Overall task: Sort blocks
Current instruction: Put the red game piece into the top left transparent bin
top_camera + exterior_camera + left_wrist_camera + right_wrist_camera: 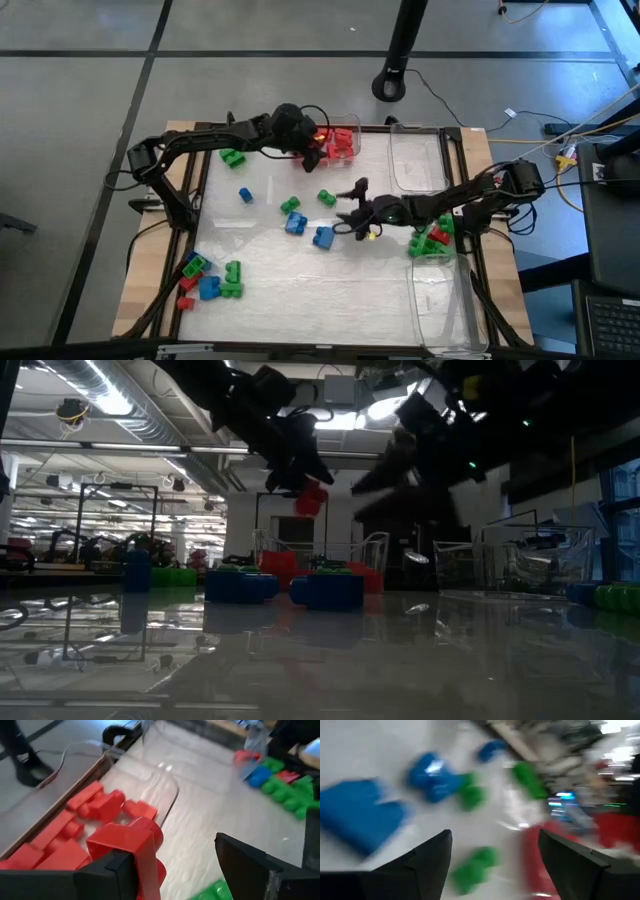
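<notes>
Red block (131, 851) sits stuck on one finger of the left pincer (312, 152), upper centre, beside the bin (352, 124) of red blocks; right pincer (350, 205), mid-frame, gapes empty over blue blocks (322, 237); rightward, green blocks (430, 240) lie beside another bin (432, 258).

A block is stuck on one left finger just beside a bin (165, 795), with a heap of blocks (75, 820) in it. Ahead of the right fingers (445, 855) several blocks (435, 775) lie apart on the table (300, 290); behind them more lie beside a second bin (432, 245).
</notes>
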Controlling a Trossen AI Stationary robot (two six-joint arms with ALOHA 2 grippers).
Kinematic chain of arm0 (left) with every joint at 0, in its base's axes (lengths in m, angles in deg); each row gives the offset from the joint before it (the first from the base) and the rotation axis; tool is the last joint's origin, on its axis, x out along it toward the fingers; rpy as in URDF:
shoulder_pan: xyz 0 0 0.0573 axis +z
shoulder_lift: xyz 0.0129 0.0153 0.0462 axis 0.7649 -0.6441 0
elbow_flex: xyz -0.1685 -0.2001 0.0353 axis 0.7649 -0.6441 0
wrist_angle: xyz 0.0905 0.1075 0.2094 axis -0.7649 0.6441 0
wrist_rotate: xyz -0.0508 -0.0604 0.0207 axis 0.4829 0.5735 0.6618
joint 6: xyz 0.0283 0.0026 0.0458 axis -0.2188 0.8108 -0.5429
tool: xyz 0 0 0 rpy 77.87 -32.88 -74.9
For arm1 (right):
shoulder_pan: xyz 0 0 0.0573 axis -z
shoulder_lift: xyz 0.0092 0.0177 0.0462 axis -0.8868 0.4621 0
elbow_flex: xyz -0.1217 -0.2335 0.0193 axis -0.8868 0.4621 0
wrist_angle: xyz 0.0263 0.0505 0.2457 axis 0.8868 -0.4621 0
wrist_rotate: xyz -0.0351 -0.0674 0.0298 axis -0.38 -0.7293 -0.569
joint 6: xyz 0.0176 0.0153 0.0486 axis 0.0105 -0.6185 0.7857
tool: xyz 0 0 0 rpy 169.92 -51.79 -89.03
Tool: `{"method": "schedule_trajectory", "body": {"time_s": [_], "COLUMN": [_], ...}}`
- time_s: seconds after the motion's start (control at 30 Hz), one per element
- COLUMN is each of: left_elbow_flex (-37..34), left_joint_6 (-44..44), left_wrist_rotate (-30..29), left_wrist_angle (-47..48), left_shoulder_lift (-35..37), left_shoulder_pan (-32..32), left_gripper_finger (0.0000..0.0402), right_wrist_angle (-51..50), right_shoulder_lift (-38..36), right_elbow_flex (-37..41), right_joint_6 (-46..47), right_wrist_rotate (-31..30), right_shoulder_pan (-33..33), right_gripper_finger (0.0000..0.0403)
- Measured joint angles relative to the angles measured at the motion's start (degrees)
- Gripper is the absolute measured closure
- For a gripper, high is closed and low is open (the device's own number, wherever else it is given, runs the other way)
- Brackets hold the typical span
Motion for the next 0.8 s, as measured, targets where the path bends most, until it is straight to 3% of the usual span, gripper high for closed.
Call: {"method": "schedule_trajectory", "body": {"time_s": [0.13,0.27,0.4,0.53,0.8], "left_elbow_flex": [0.0,0.0,-0.02,-0.02,-0.09], "left_joint_6": [-0.08,-1.01,-3.26,-5.6,-7.84], "left_wrist_rotate": [0.33,2.22,6.79,10.24,9.42], "left_wrist_angle": [-1.89,-2.61,-2.57,-3.63,-7.8], "left_shoulder_lift": [0.0,0.0,0.0,0.0,0.0], "left_shoulder_pan": [0.04,0.04,0.02,0.0,0.4], "left_gripper_finger": [0.0178,0.0178,0.0178,0.0178,0.0178], "right_wrist_angle": [3.5,3.33,0.96,-3.21,0.02], "right_shoulder_lift": [-0.04,-0.05,-0.09,-0.09,-0.15], "right_elbow_flex": [-2.99,-6.89,-9.02,-10.4,-10.7], "right_joint_6": [-8.3,-11.98,-12.37,-12.33,-11.4], "right_wrist_rotate": [-12.56,-14.81,-9.52,1.86,11.95], "right_shoulder_pan": [1.79,6.14,11.12,15.91,22.16], "right_gripper_finger": [0.011,0.011,0.011,0.011,0.011]}}
